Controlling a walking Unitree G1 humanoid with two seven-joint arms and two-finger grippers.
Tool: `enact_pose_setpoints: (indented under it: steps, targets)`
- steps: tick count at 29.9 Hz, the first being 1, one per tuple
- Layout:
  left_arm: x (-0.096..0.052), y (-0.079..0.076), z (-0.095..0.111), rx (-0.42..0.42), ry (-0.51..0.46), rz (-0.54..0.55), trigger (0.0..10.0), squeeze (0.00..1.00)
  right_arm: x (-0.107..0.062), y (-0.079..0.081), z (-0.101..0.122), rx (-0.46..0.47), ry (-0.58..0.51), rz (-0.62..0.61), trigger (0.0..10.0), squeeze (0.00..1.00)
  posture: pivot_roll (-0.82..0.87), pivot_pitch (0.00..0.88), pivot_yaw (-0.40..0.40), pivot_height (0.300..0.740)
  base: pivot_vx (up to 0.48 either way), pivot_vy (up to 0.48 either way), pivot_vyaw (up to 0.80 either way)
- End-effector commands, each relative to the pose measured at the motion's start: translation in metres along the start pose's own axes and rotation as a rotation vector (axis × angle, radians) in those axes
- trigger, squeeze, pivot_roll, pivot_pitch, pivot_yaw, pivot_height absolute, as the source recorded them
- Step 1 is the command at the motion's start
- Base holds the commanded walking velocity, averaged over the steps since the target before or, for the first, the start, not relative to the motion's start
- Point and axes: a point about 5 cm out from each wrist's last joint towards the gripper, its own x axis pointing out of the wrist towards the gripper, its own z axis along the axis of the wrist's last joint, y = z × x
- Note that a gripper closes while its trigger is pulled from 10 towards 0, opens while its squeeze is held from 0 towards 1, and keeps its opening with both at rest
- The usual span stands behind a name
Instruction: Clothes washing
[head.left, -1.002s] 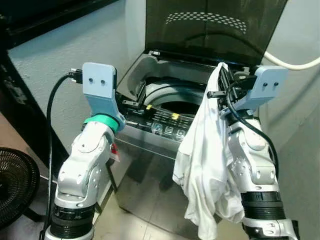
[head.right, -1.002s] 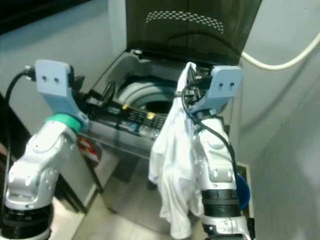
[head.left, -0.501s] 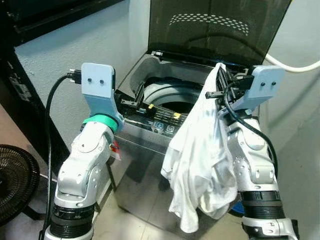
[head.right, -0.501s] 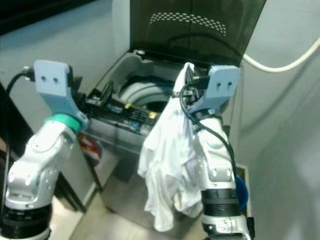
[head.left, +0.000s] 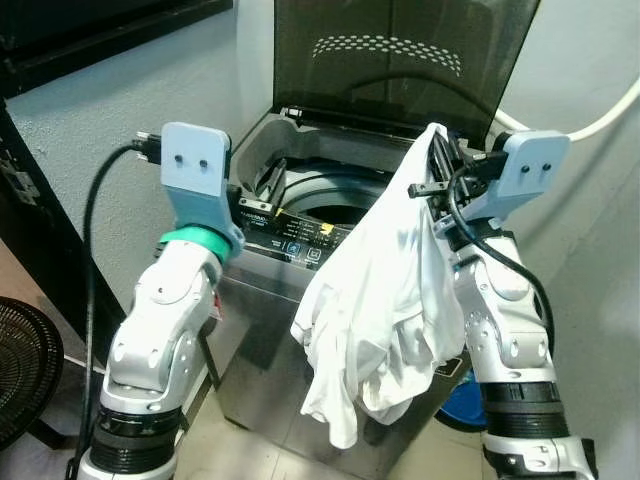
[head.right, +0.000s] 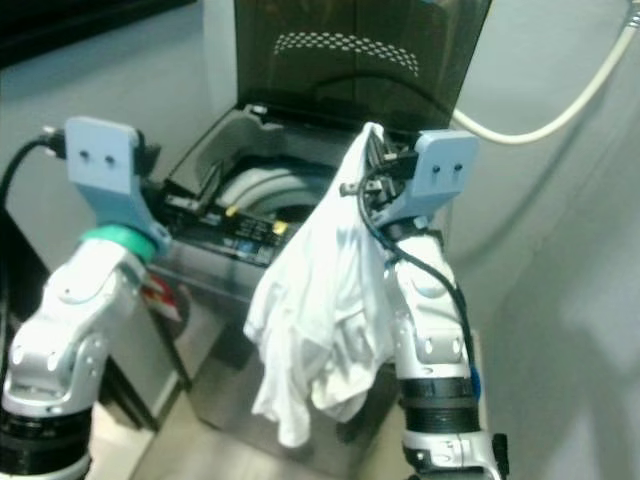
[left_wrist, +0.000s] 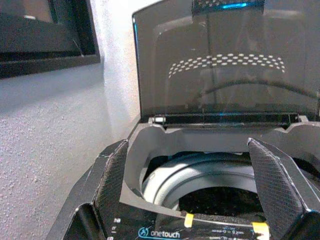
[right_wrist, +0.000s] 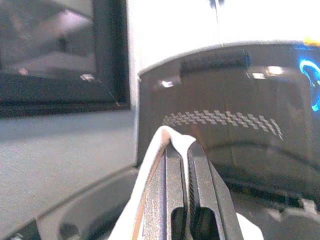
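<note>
Above the open top-load washing machine (head.left: 300, 240), right gripper (head.left: 436, 160) clamped on white garment (head.left: 385, 300); left gripper (left_wrist: 200, 185) spread wide

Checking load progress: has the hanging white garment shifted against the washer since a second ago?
Yes. The white garment, pinched in the right claw, swung toward the robot's left across the washer control panel.

Home laundry corner, top-load washing machine (head.left: 300, 300), floor fan (head.left: 25, 380)

walls: pale textured plaster (head.left: 120, 90) | window frame: dark (left_wrist: 45, 45) | floor: light tile (head.left: 230, 445) | fan: black (head.left: 25, 365)
</note>
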Motion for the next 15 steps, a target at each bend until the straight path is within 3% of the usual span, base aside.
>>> enact_pose_setpoints:
  steps: [1, 5, 6, 7, 8, 10, 12, 13, 14, 15]
  targets:
    - [-0.003, -0.006, -0.001, -0.018, 0.001, -0.045, 10.0, 0.00, 0.002, 0.010, 0.014, 0.018, -0.078, 0.048, 10.0, 0.00, 0.06, 0.016, 0.010, 0.740, 0.000, 0.000, 0.00]
    - [-0.015, -0.025, -0.009, -0.211, 0.073, -0.269, 10.0, 0.00, 0.006, 0.016, 0.023, 0.005, -0.117, 0.090, 10.0, 0.00, 0.06, 0.019, 0.008, 0.740, 0.000, 0.000, 0.00]
    - [-0.015, -0.025, -0.009, -0.211, 0.073, -0.269, 10.0, 0.00, 0.006, 0.016, 0.023, 0.005, -0.117, 0.090, 10.0, 0.00, 0.06, 0.019, 0.008, 0.740, 0.000, 0.000, 0.00]
    - [-0.021, -0.030, -0.011, -0.225, 0.095, -0.346, 10.0, 0.00, 0.007, 0.019, 0.026, 0.008, -0.130, 0.109, 10.0, 0.00, 0.07, 0.020, 0.007, 0.740, 0.000, 0.000, 0.00]
    - [-0.021, -0.030, -0.011, -0.225, 0.095, -0.346, 10.0, 0.00, 0.007, 0.019, 0.026, 0.008, -0.130, 0.109, 10.0, 0.00, 0.07, 0.020, 0.007, 0.740, 0.000, 0.000, 0.00]
    - [-0.035, -0.035, -0.021, -0.185, 0.162, -0.483, 10.0, 0.00, 0.008, 0.027, 0.034, 0.033, -0.156, 0.172, 10.0, 0.00, 0.06, 0.023, 0.008, 0.740, 0.000, 0.000, 0.00]
    - [-0.035, -0.035, -0.021, -0.185, 0.162, -0.483, 10.0, 0.00, 0.008, 0.027, 0.034, 0.033, -0.156, 0.172, 10.0, 0.00, 0.06, 0.023, 0.008, 0.740, 0.000, 0.000, 0.00]
    - [-0.044, -0.033, -0.026, -0.111, 0.195, -0.551, 10.0, 0.00, 0.008, 0.033, 0.040, 0.049, -0.173, 0.212, 10.0, 0.00, 0.06, 0.024, 0.009, 0.740, 0.000, 0.000, 0.00]
    - [-0.044, -0.033, -0.026, -0.111, 0.195, -0.551, 10.0, 0.00, 0.008, 0.033, 0.040, 0.049, -0.173, 0.212, 10.0, 0.00, 0.06, 0.024, 0.009, 0.740, 0.000, 0.000, 0.00]
    - [-0.048, -0.029, -0.027, -0.058, 0.201, -0.586, 10.0, 0.00, 0.009, 0.036, 0.044, 0.064, -0.185, 0.237, 10.0, 0.00, 0.07, 0.026, 0.008, 0.740, 0.000, 0.000, 0.00]
